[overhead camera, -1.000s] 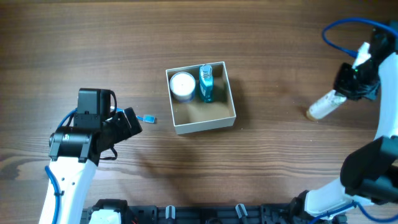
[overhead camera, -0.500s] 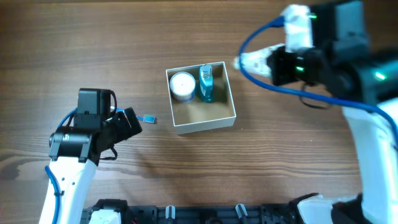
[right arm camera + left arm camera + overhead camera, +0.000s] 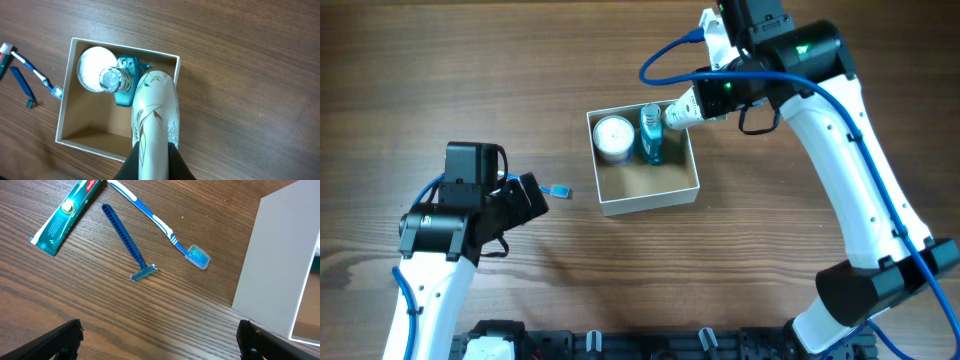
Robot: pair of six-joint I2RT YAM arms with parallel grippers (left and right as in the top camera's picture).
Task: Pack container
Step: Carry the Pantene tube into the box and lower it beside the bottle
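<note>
The container point(image 3: 650, 196) is a square white-walled box with a brown inside, mid-table. A round white jar point(image 3: 613, 136) and a teal bottle point(image 3: 651, 133) stand in its far part. My right gripper point(image 3: 705, 100) is shut on a white tube point(image 3: 680, 111) and holds it above the box's far right corner; in the right wrist view the tube point(image 3: 155, 110) hangs over the container point(image 3: 65, 137). My left gripper point(image 3: 160, 340) is open and empty, left of the box. A blue razor point(image 3: 125, 242), a toothbrush point(image 3: 165, 230) and a toothpaste tube point(image 3: 67, 215) lie on the table.
The toothbrush head point(image 3: 558, 190) shows between my left arm and the box. The white box wall point(image 3: 272, 265) fills the right of the left wrist view. A dark rail point(image 3: 640, 345) runs along the table's front edge.
My right arm has carried the white tube from the far right of the table leftward to above the container's far right corner. The left arm has not moved.
</note>
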